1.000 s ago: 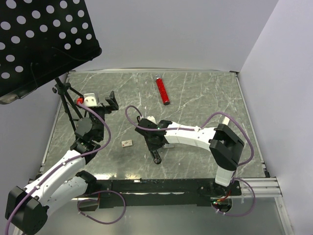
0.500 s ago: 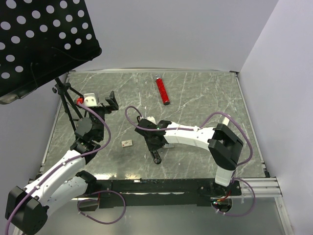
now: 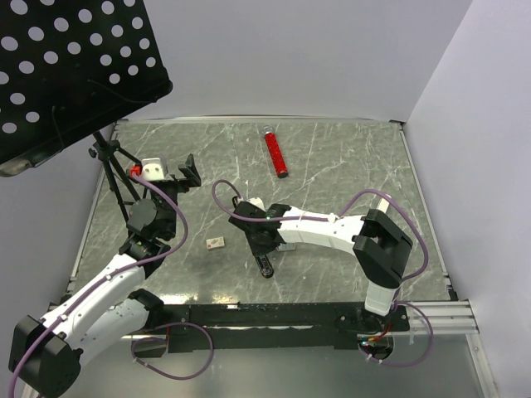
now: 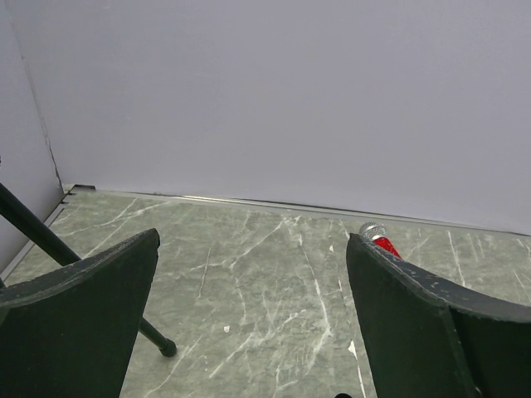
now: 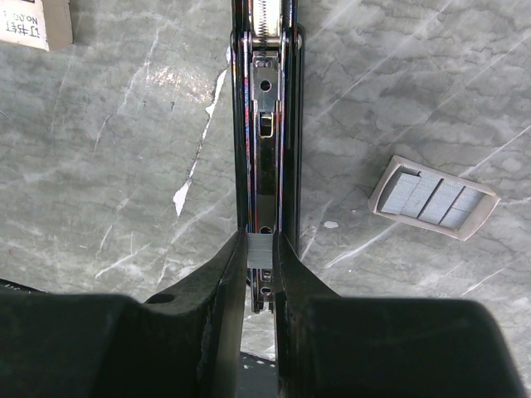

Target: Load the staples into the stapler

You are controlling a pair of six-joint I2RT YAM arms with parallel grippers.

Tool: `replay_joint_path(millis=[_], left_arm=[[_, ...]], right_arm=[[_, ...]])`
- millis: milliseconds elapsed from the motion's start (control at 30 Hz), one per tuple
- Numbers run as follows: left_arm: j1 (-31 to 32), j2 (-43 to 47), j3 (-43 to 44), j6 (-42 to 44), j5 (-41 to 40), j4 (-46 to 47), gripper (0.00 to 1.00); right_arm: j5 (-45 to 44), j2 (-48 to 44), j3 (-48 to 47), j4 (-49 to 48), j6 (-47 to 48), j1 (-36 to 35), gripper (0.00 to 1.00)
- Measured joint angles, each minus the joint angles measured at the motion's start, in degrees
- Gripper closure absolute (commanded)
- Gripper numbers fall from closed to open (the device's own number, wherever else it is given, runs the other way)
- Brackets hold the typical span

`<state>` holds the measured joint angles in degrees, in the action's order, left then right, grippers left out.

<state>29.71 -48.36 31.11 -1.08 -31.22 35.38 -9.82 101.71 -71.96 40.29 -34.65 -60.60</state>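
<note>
Silver staples (image 5: 260,251) in right pincer (image 5: 259,244), over open stapler (image 5: 265,133) channel

Top view sat fixed above and behind the near edge of the table (image 3: 348,166), faced down and forward, and stood far enough back to take in the whole top. Left wrist view sat high and nearly level, faced the far wall, and shared the red tube (image 4: 382,242) with the top view. Right wrist view hung very close, faced straight down on the stapler (image 5: 267,166), which the top view held near mid-table.
</note>
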Motion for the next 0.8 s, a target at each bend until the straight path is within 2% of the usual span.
replay_joint_path(millis=[800], left_arm=[[0.0, 0.2, 0.0, 0.0, 0.0, 0.0, 0.01]], right_arm=[[1.4, 0.2, 0.4, -0.2, 0.0, 0.0, 0.9]])
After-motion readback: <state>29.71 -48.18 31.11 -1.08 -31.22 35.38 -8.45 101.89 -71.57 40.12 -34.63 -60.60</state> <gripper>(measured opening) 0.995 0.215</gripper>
